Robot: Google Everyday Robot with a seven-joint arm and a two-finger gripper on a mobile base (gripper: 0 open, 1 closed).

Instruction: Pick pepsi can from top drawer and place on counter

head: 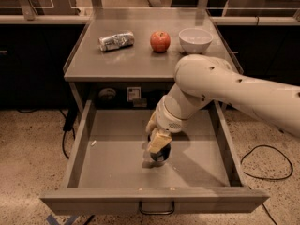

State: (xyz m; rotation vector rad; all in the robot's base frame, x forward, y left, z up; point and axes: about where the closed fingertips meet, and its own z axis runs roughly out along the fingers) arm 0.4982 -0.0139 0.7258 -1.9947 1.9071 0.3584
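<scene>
The top drawer (117, 146) is pulled open below the counter (136, 62). The dark pepsi can (161, 155) hangs in my gripper just above the drawer floor, a little right of the middle. My gripper (157, 143) reaches down into the drawer from the right and is shut on the upper part of the can. The gripper hides the can's top, and only its dark lower body shows. The can's base is a little off the drawer floor.
On the counter lie a dented silvery can (116, 41) on its side, a red apple (160, 41) and a white bowl (195, 40). My white arm (234, 90) crosses over the drawer's right side. A black cable (262, 163) lies on the floor at the right.
</scene>
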